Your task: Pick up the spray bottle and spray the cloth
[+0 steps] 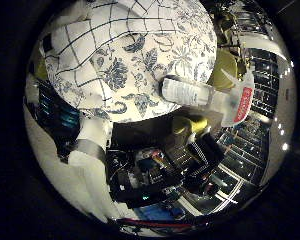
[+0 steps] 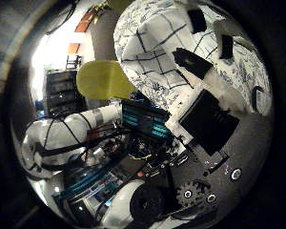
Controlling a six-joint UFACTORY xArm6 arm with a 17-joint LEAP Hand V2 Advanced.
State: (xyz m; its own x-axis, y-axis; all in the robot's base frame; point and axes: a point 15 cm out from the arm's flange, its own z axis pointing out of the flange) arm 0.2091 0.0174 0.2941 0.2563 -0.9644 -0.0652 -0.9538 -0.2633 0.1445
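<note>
The spray bottle point(image 1: 190, 92), clear with a white trigger head and a red label, is on a round table near its edge, in the little finger side view. A white cloth with a black grid point(image 1: 100, 40) lies on the table's floral cover point(image 1: 180, 35), away from the bottle. In the thumb side view my hand point(image 2: 205, 86) hangs over the table. Its black fingers point(image 2: 194, 63) reach out fairly straight over the checked cloth point(image 2: 162, 48), and nothing is between them. The bottle is large in view, so the palm is not far above it.
Yellow chairs stand around the table point(image 1: 226, 68) point(image 2: 110, 81). The white arm point(image 2: 67, 134) shows beside the table. Shelves and cluttered equipment point(image 1: 160, 175) lie below and beyond the table's edge.
</note>
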